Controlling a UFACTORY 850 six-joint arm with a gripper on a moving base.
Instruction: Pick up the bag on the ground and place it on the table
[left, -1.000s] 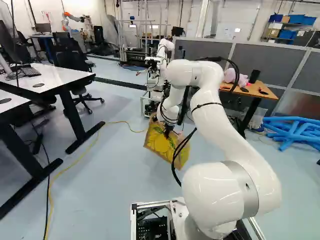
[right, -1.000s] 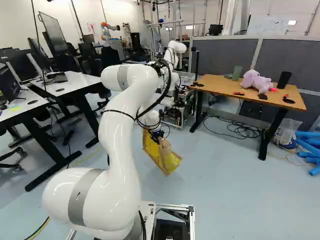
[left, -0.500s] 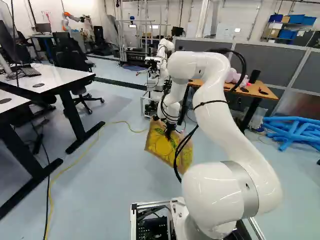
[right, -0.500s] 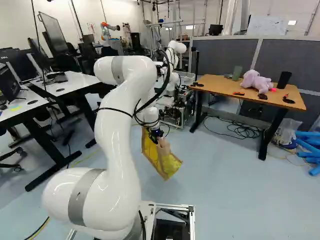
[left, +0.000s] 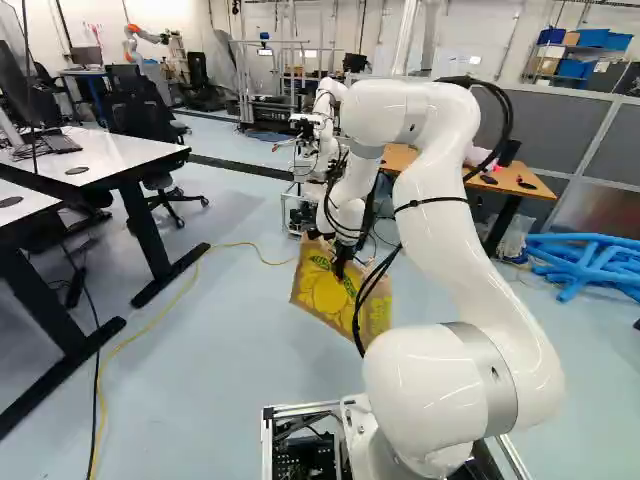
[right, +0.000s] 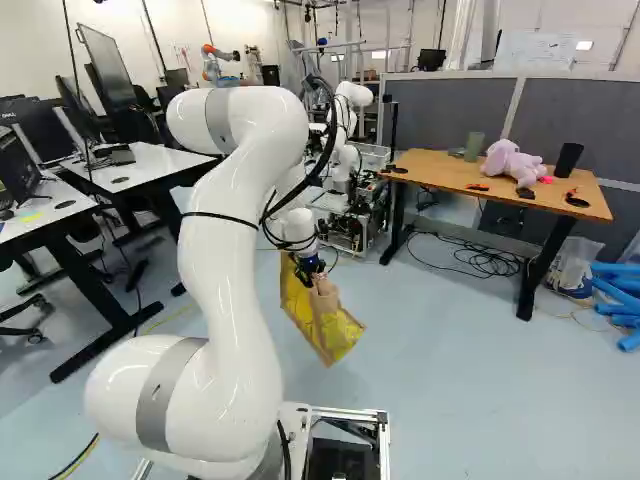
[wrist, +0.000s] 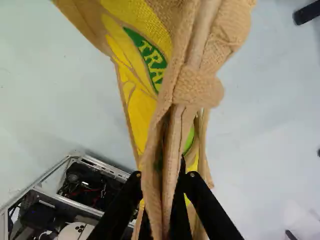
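Observation:
My gripper (left: 341, 266), reaching down from the arm in the left base view, is at the upper edge of a yellow and tan bag (left: 325, 290). Seen from the right base camera, the bag (right: 325, 325) hangs tilted under the wrist; whether its lower corner touches the floor I cannot tell. In the wrist view the gripper (wrist: 162, 182) is shut on the bag's tan cloth top edge, with the yellow printed side (wrist: 137, 100) spreading out ahead of the fingers. The wooden table (right: 450, 174) stands at the right of the right base view.
On the wooden table are a pink plush toy (right: 512, 162), a black cup (right: 568, 160) and small items. Another robot (right: 350, 112) stands beyond the bag. White desks (left: 110, 155) are at the left; blue tubes (left: 585, 262) and coiled cables (right: 485, 262) lie at the right.
The arm has drawn back, its elbow rising, and the held bag has shifted slightly right and nearer in the left base view, its printed side turning more into view. The base has not moved.

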